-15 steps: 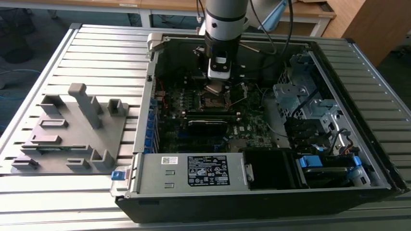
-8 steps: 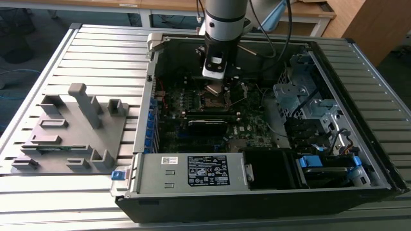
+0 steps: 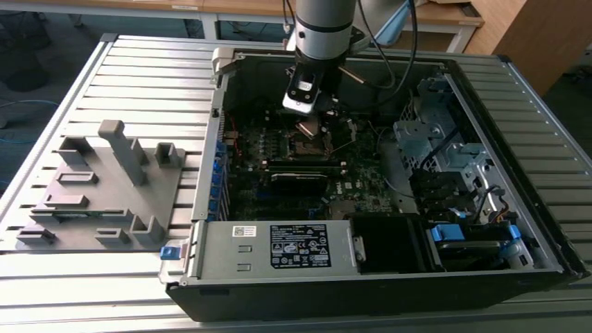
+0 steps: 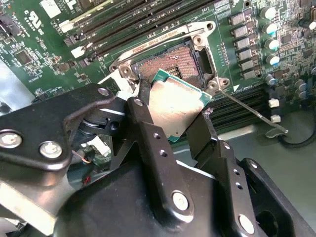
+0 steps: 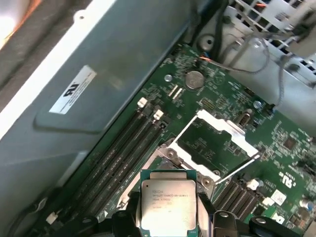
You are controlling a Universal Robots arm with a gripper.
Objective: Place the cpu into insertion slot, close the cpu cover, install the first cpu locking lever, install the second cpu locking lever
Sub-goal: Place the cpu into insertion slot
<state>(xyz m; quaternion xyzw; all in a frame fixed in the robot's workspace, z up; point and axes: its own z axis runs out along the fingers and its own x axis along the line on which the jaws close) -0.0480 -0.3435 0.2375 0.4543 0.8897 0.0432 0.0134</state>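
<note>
**CPU [image 4: 180, 111] gripped by the tool [image 4: 174, 102] above the open insertion slot [image 4: 172, 61]; nothing seated yet**

At the exterior view's left, a grey moulded fixture [image 3: 102, 187] sits on the slatted tabletop [image 3: 138, 83], well apart from the work. Beside it, toward the middle, lies the opened computer case [image 3: 370, 298]. The arm reaches down into the case, and the tool hangs low over the motherboard [image 3: 370, 194]. At the exterior view's right, the metal drive cage [image 3: 444, 139] plays no part.

The tool is clamped on the CPU. In the second wrist view, two black fingers [image 4: 148, 133] press on opposite edges of the chip and hold it off the board, close over the near side of the insertion slot. The slot's dark middle is bare, with no chip lying in it.

In the first wrist view, the CPU cover [image 5: 227, 129] is swung back and open beyond the chip, and green board shows through its square cut-out. A thin wire locking lever [image 4: 252, 111] juts away from one corner of the socket and is not hooked down. I cannot make out the other lever with any certainty.

By my reading, the work is in its first step. The chip has been brought to the socket but not lowered into it. Seating the chip, closing the cover and latching both levers all remain to be done.
</note>
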